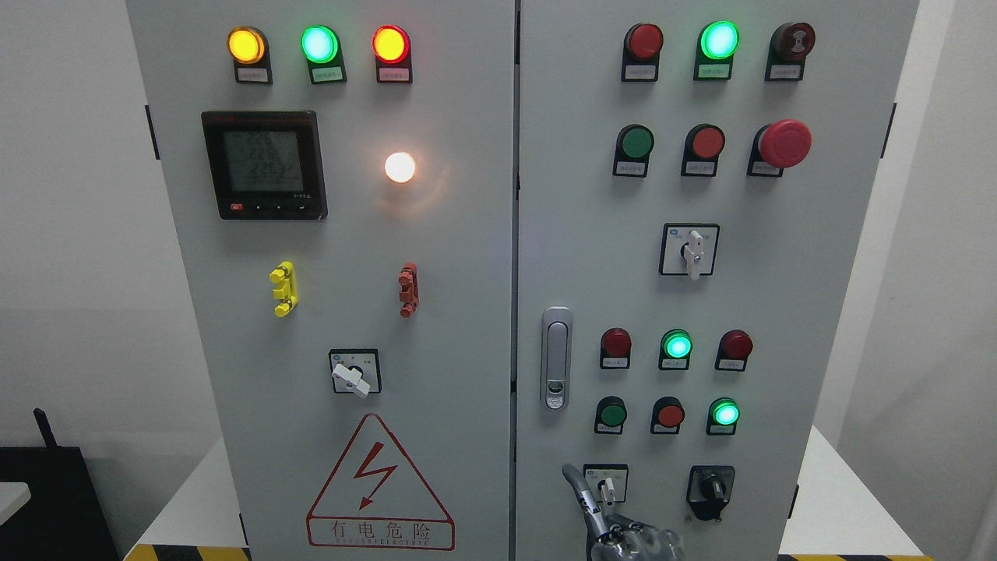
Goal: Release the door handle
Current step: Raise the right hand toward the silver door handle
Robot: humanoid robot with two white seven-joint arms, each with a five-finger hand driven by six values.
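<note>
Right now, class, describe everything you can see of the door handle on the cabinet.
The door handle is a slim, upright silver-grey bar that looks metallic, rounded at both ends, with a raised inner lever and a small lock at its foot. It lies flush on the right door's left edge. Nothing touches it; a hand shows well below.

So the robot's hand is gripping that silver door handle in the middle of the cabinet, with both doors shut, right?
Not quite. In the head view the hand is off the silver door handle: it sits well below it, at the bottom edge, one finger raised near a small white selector switch. Both cabinet doors do look shut.
</note>
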